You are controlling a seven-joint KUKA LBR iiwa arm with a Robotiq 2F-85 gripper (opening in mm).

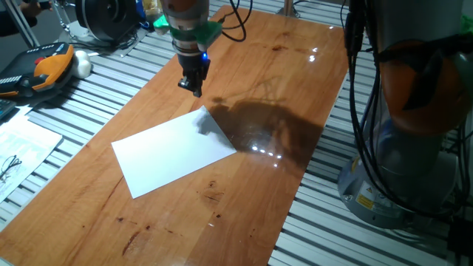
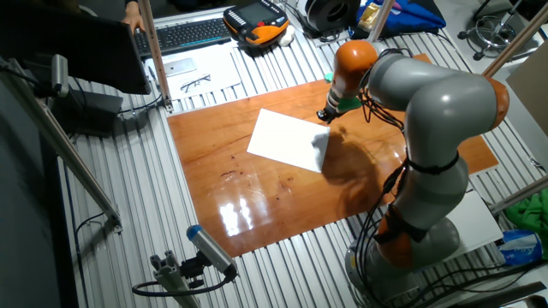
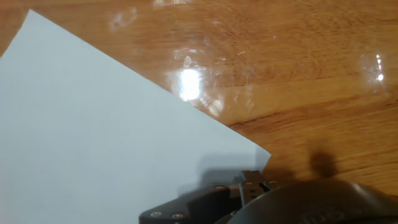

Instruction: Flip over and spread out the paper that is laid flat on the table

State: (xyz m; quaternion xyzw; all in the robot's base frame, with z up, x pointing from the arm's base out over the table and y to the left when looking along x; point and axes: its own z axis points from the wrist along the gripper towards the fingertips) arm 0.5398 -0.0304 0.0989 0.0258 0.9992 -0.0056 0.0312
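Grey ribbed metal slats [image 1: 103, 89] surround the table [image 1: 273, 192], a glossy reddish-brown board with bright light reflections on it. Above its far part hangs the gripper [image 1: 194, 86], fingers pointing down, clear of the wood and holding nothing; the fingertips look close together, though whether they are fully closed I cannot tell (the hand view shows only the dark base of the fingers at its lower edge). Just below and in front of it lies the paper [image 1: 174, 151], flat on the table with its plain white face up, its nearest corner close to the gripper's shadow. Farther out on the slats lie an orange-and-black handheld unit [image 1: 41, 70] and a printed sheet with glasses [image 1: 18, 155].
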